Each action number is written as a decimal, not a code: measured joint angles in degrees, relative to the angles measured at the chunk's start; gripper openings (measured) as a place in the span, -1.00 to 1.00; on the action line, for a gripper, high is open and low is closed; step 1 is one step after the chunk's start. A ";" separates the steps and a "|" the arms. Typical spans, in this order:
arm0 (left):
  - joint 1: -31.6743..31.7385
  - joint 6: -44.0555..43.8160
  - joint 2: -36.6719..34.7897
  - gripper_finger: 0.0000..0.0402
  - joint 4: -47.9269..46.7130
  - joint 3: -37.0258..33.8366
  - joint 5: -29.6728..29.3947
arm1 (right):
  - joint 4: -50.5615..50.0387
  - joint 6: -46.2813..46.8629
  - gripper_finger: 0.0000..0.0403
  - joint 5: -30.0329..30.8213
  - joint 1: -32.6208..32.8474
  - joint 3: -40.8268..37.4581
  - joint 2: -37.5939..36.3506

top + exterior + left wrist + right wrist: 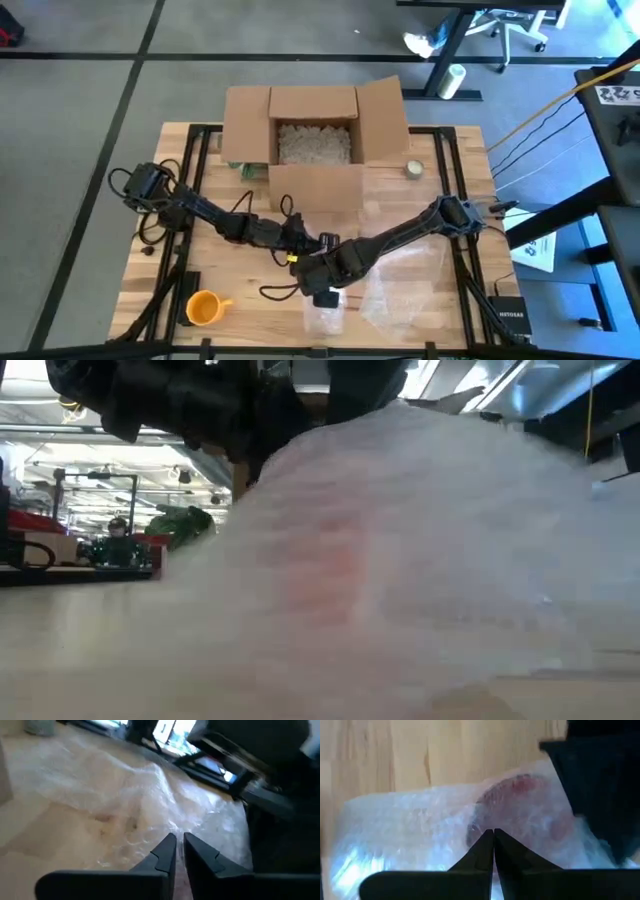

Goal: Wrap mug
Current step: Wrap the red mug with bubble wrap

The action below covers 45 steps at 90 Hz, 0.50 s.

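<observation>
Both arms reached in toward the middle of the wooden table (420, 300), meeting just in front of the open cardboard box (315, 130) of packing fill. The left gripper (178, 851) held its jaws narrow, only a thin gap between the fingertips, which pressed at the edge of the bubble wrap (390, 290); whether they pinched the sheet could not be told. The right gripper (493, 845) had its jaws closed tip to tip on the bubble wrap, beneath which a reddish mug (520, 802) showed dimly. An orange mug (205, 308) stood apart from the box, near the table's front left corner, and a small roll of tape (414, 169) lay just right of the box. Grey floor surrounded the table, with an office chair (500, 30) beyond the box.
</observation>
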 joint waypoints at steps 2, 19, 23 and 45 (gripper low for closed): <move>0.00 -0.46 -0.02 -0.79 -0.36 0.01 0.80 | 0.12 -0.02 -1.00 -0.03 -0.01 -0.02 0.00; 0.02 0.72 -0.42 -0.50 -1.06 0.04 3.83 | 1.05 -0.37 -1.00 -0.04 -0.05 -0.06 0.04; 0.23 1.85 -0.76 -0.44 -1.59 0.04 4.30 | 0.89 -0.37 -1.00 -0.04 -0.07 -0.07 0.04; 1.01 5.23 -8.84 -0.32 -14.87 0.04 4.86 | 0.80 -0.61 -1.00 -0.16 -0.27 -0.07 0.04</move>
